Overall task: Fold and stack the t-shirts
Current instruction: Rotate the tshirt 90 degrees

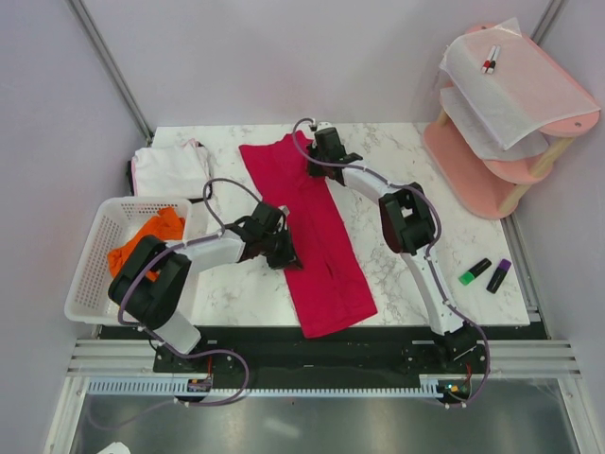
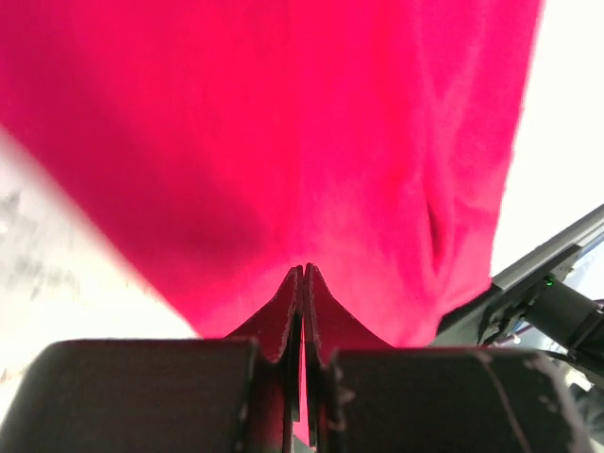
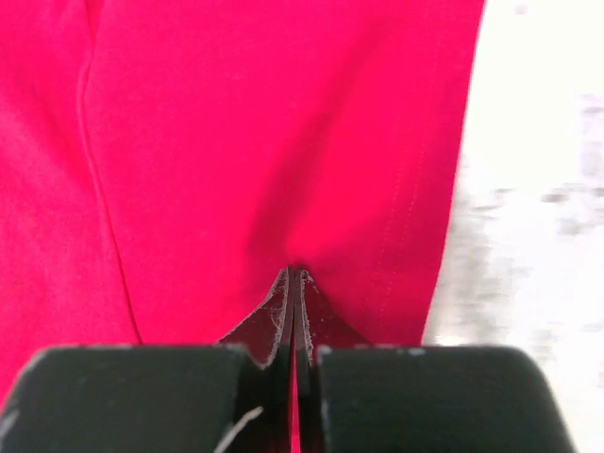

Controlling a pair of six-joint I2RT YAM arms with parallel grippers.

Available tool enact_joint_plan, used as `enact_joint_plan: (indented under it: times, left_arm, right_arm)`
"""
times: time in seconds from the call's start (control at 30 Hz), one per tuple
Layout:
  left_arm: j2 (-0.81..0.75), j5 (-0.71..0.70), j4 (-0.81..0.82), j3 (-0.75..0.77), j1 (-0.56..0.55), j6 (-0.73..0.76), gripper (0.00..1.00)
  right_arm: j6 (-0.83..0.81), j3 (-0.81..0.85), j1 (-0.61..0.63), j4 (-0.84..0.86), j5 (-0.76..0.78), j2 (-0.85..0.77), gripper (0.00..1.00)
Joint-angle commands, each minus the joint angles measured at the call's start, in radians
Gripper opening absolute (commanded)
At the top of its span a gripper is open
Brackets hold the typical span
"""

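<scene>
Since the red shirt (image 1: 326, 255) already lies as one long strip on the desk (image 1: 236, 284), what matters is its long axis. It runs slantwise from the far end, which leans left, to the near end, which leans right by my arm bases. My right tool (image 3: 291, 274) is at the shirt's far end, close to its right edge, closed, with red cloth pinched between the fingers. My left tool (image 2: 302, 276) is about halfway down the shirt on its left edge, also closed on a pinch of red cloth.

I judge the next fold to go across the strip, one end carried along the axis onto the other. For that my right tool is the better placed, and my left sits near where the crease would fall. Pulled off the axis, the halves would land askew.

The white shirt (image 1: 170, 168) lies left of the red shirt's far end. The orange shirt (image 1: 151, 236) sits in the basket (image 1: 85, 284), left of the red shirt's middle.
</scene>
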Motion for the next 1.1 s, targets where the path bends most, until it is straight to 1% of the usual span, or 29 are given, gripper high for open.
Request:
enact_joint_plan:
  times: [0.0, 0.13, 0.2, 0.3, 0.4, 0.43, 0.47, 0.5, 0.53, 0.57, 0.6, 0.63, 0.67, 0.7, 0.73, 0.77, 0.8, 0.83, 0.87, 0.9, 0.93, 0.97, 1.0, 1.03, 1.07]
  left_arm:
    - [-0.141, -0.074, -0.081, 0.004, -0.003, 0.025, 0.02]
    - [-0.225, -0.091, -0.105, 0.009, -0.003, 0.047, 0.02]
    - [-0.231, -0.097, -0.112, 0.012, -0.003, 0.051, 0.02]
    - [-0.227, -0.091, -0.114, 0.017, -0.003, 0.051, 0.02]
    - [-0.224, -0.091, -0.115, 0.014, -0.003, 0.050, 0.02]
    - [-0.225, -0.098, -0.114, 0.011, -0.003, 0.051, 0.02]
    - [-0.233, -0.106, -0.115, 0.005, -0.003, 0.053, 0.02]
    - [-0.239, -0.123, -0.115, -0.008, -0.003, 0.056, 0.04]
    - [-0.243, -0.140, -0.114, -0.017, -0.003, 0.056, 0.09]
    - [-0.251, -0.161, -0.117, -0.026, -0.003, 0.051, 0.15]
    - [-0.263, -0.186, -0.117, -0.049, -0.003, 0.042, 0.46]
    - [-0.266, -0.195, -0.115, -0.058, -0.003, 0.041, 0.55]
    - [-0.273, -0.201, -0.112, -0.068, -0.003, 0.038, 0.62]
    - [-0.279, -0.206, -0.109, -0.086, -0.003, 0.036, 0.72]
    - [-0.277, -0.206, -0.111, -0.091, -0.003, 0.038, 0.75]
    - [-0.277, -0.204, -0.106, -0.097, -0.003, 0.039, 0.77]
    - [-0.277, -0.203, -0.106, -0.107, -0.003, 0.041, 0.79]
    - [-0.273, -0.195, -0.103, -0.111, -0.003, 0.042, 0.80]
    - [-0.271, -0.188, -0.103, -0.115, -0.003, 0.047, 0.81]
    - [-0.270, -0.175, -0.097, -0.126, -0.003, 0.051, 0.82]
    - [-0.268, -0.168, -0.095, -0.130, -0.003, 0.051, 0.82]
    - [-0.270, -0.163, -0.095, -0.146, -0.003, 0.054, 0.82]
    - [-0.271, -0.155, -0.082, -0.158, -0.003, 0.048, 0.82]
    - [-0.273, -0.148, -0.082, -0.164, -0.003, 0.048, 0.81]
    - [-0.277, -0.145, -0.079, -0.179, -0.003, 0.048, 0.80]
  right_arm:
    - [0.053, -0.018, -0.099, -0.077, 0.070, 0.010, 0.00]
    - [0.068, -0.040, -0.157, -0.098, 0.097, 0.003, 0.00]
    - [0.077, -0.047, -0.173, -0.101, 0.117, -0.005, 0.00]
    - [0.082, -0.054, -0.194, -0.092, 0.094, -0.007, 0.00]
    - [0.056, -0.061, -0.200, -0.046, 0.033, -0.037, 0.00]
    - [0.047, -0.107, -0.199, -0.017, -0.011, -0.060, 0.00]
    - [0.034, -0.142, -0.202, 0.018, -0.043, -0.124, 0.00]
    - [0.030, -0.178, -0.200, 0.073, -0.060, -0.163, 0.00]
    - [0.031, -0.237, -0.203, 0.089, -0.074, -0.202, 0.01]
    - [0.031, -0.267, -0.202, 0.095, -0.102, -0.286, 0.01]
    - [0.037, -0.296, -0.204, 0.100, -0.113, -0.330, 0.02]
    - [0.059, -0.369, -0.204, 0.101, -0.126, -0.426, 0.04]
    - [0.069, -0.418, -0.205, 0.109, -0.157, -0.477, 0.06]
    - [0.086, -0.520, -0.205, 0.116, -0.165, -0.526, 0.12]
    - [0.102, -0.576, -0.207, 0.121, -0.180, -0.621, 0.15]
    - [0.112, -0.631, -0.207, 0.133, -0.245, -0.666, 0.16]
    - [0.120, -0.737, -0.210, 0.139, -0.261, -0.707, 0.32]
    - [0.122, -0.788, -0.211, 0.136, -0.274, -0.788, 0.37]
    - [0.126, -0.839, -0.213, 0.138, -0.287, -0.827, 0.40]
    - [0.125, -0.938, -0.213, 0.138, -0.309, -0.867, 0.46]
    - [0.128, -0.984, -0.213, 0.136, -0.312, -0.938, 0.47]
    - [0.129, -1.029, -0.214, 0.130, -0.321, -0.973, 0.48]
    - [0.122, -1.101, -0.213, 0.106, -0.329, -1.005, 0.55]
    - [0.119, -1.132, -0.213, 0.081, -0.320, -1.064, 0.58]
    - [0.117, -1.162, -0.213, 0.048, -0.320, -1.091, 0.60]
